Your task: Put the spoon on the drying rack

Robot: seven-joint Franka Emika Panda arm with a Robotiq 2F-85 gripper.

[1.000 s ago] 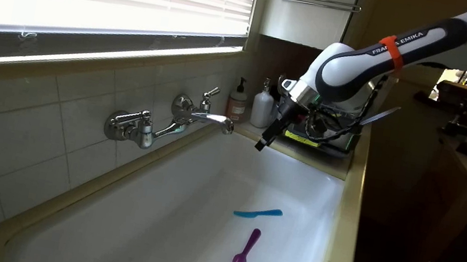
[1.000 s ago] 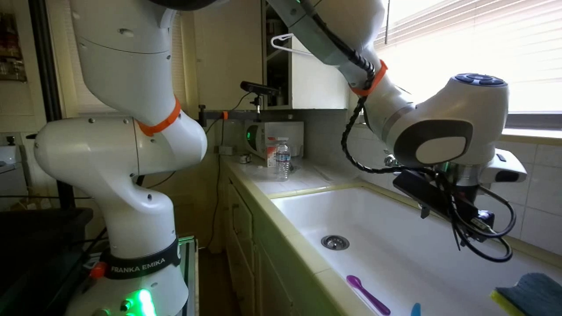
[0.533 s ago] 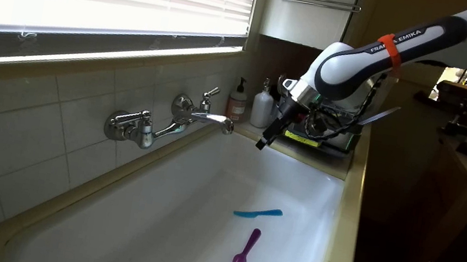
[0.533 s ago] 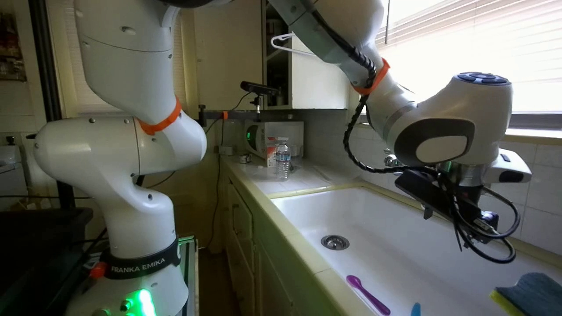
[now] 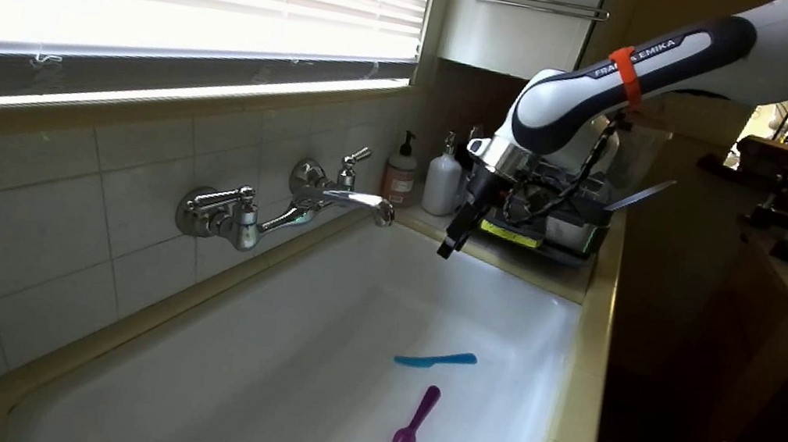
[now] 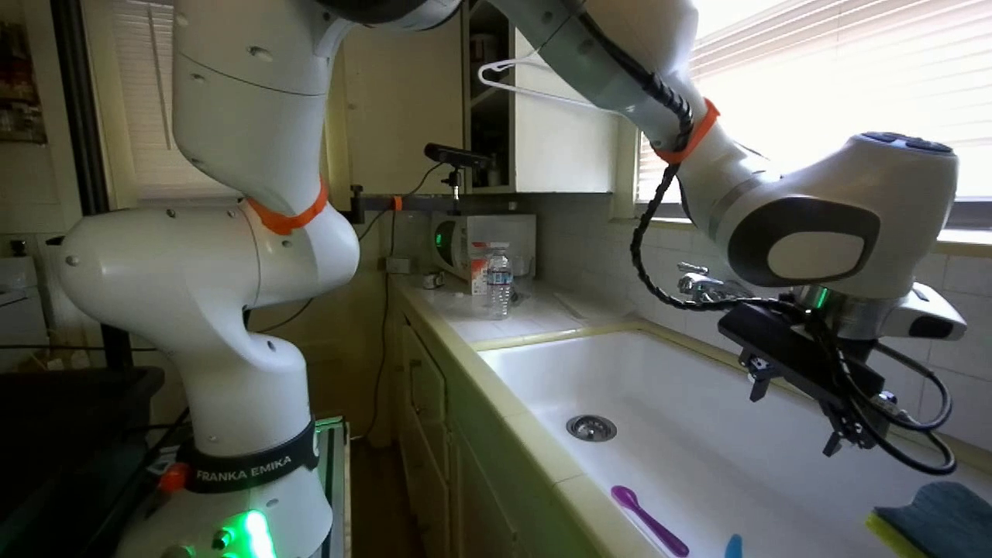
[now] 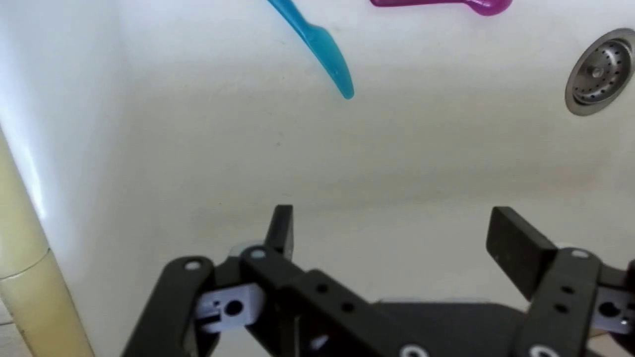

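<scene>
The purple spoon (image 5: 420,413) lies on the floor of the white sink (image 5: 289,386); it also shows in an exterior view (image 6: 653,525) and, cut off by the top edge, in the wrist view (image 7: 488,6). The dark drying rack (image 5: 566,255) stands on the counter beyond the sink's end, partly hidden by the gripper's cables. My gripper (image 7: 389,213) is open and empty. In both exterior views the gripper (image 5: 447,250) hangs above the sink (image 6: 794,422), well apart from the spoon and in front of the rack.
A blue plastic knife (image 5: 435,360) lies near the spoon. A chrome faucet (image 5: 357,201) juts over the sink from the tiled wall. A white soap bottle (image 5: 443,183) and a brown one (image 5: 399,176) stand by the rack. A sponge (image 6: 942,515) lies at the sink's end.
The arm has shifted, to the right in an exterior view, and the wrist has tilted, so the fingers hang a little differently. The spoon and the knife have not moved.
</scene>
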